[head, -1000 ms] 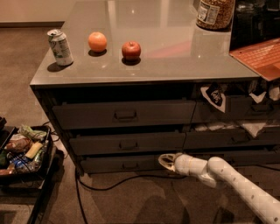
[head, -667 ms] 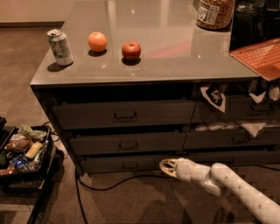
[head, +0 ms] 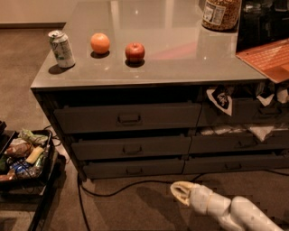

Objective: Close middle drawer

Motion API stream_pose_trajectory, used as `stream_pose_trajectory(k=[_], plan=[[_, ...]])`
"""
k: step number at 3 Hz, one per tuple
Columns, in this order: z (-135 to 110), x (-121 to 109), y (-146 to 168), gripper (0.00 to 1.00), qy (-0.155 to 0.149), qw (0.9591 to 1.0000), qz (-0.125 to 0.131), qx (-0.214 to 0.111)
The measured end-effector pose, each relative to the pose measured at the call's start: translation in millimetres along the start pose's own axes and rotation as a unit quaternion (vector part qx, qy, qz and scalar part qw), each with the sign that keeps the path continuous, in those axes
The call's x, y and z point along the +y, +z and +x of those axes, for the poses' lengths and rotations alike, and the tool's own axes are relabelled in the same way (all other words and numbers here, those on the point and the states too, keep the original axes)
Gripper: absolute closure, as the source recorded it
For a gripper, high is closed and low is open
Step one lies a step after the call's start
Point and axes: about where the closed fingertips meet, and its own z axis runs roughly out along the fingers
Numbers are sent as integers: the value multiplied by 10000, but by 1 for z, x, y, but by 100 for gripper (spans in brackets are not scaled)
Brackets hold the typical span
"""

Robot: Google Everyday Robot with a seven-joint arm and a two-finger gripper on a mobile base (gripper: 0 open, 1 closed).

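The middle drawer (head: 131,148) is the dark grey-brown front with a small loop pull (head: 131,149), second in the left stack under the counter. Its front stands roughly in line with the drawer fronts above and below it. My gripper (head: 179,191) is cream-coloured, low over the carpet in front of the cabinet. It is below and to the right of the bottom drawer (head: 134,169) and touches nothing. Its fingers are together and empty.
On the grey counter (head: 180,58) stand a can (head: 62,48), an orange (head: 100,43), an apple (head: 135,52) and a jar (head: 221,13). A black cable (head: 117,188) runs across the carpet. A black bin of snacks (head: 22,155) stands at the left. The right drawer stack (head: 239,142) holds bags.
My gripper has drawn back from the lower drawer fronts, moving slightly right toward the camera. The drawers look the same.
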Motion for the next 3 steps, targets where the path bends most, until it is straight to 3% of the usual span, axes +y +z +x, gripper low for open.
stream_pose_trajectory(k=[1,2,3], plan=[[-3,12,-19,100,38,9996,234,145],[-1,22,-37,100,30,9972,705,248],[-1,22,-38,100,25,9970,733,258]])
